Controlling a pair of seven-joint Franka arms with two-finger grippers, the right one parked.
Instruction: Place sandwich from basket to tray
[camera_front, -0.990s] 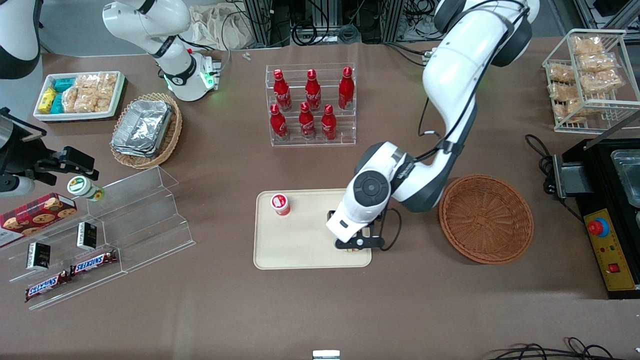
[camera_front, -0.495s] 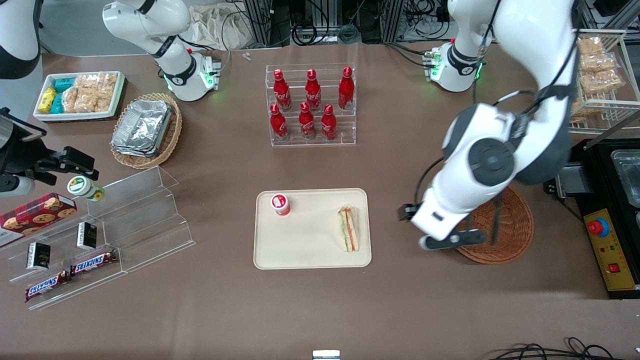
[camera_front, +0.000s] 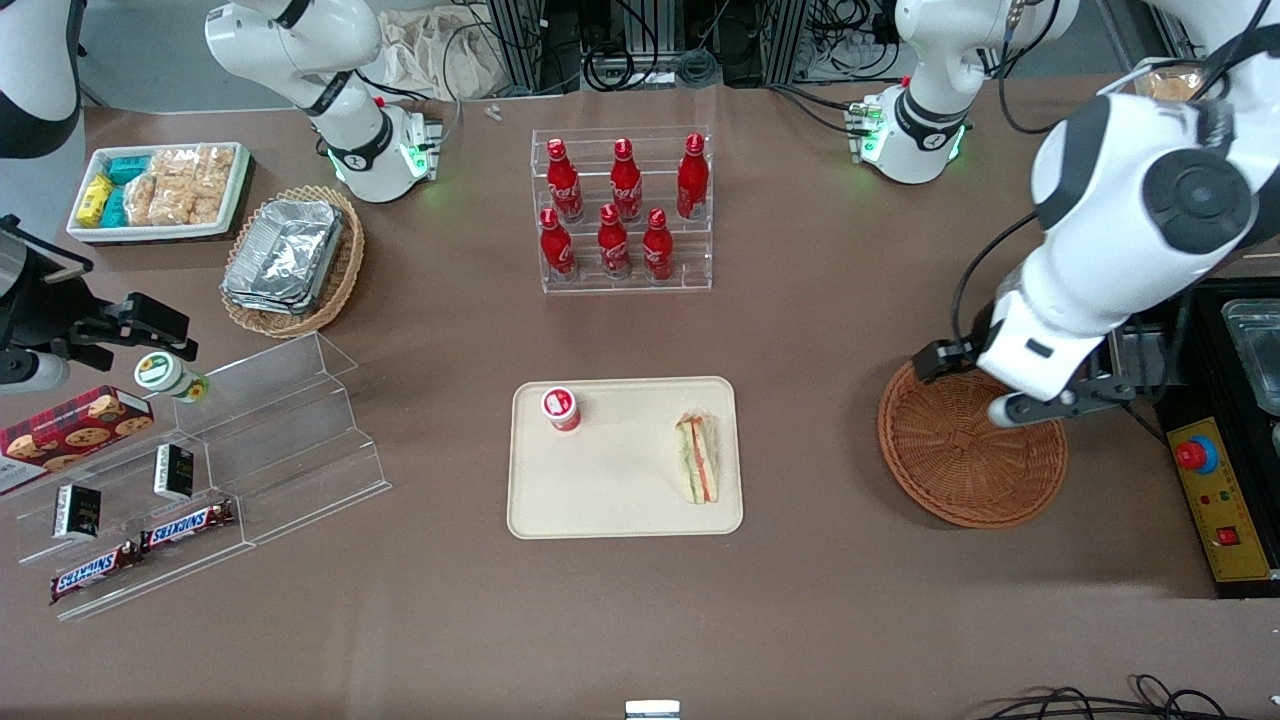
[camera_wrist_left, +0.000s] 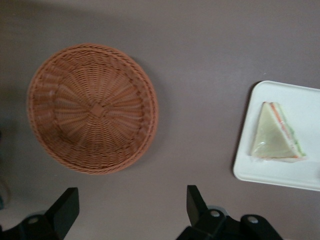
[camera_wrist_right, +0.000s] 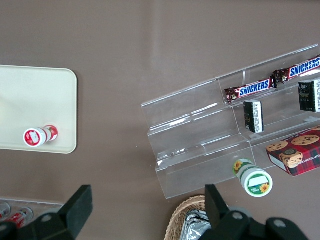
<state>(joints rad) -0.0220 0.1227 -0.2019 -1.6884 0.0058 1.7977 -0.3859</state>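
wicker basket (camera_front: 960, 465) part-hidden, pincer (camera_wrist_left: 131, 210) spread above

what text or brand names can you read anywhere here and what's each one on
"SNICKERS": two bars on the clear stepped shelf, also readable in the right wrist view.
Red bottles: white script, too small to read.
Red-lidded cup, green-lidded cup, dark packets: labels unreadable.
Sandwich, tray, basket: no text.
The claw, open above the table beside the basket: no text.

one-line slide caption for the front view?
Sandwich on the tray; open hand above the empty basket.
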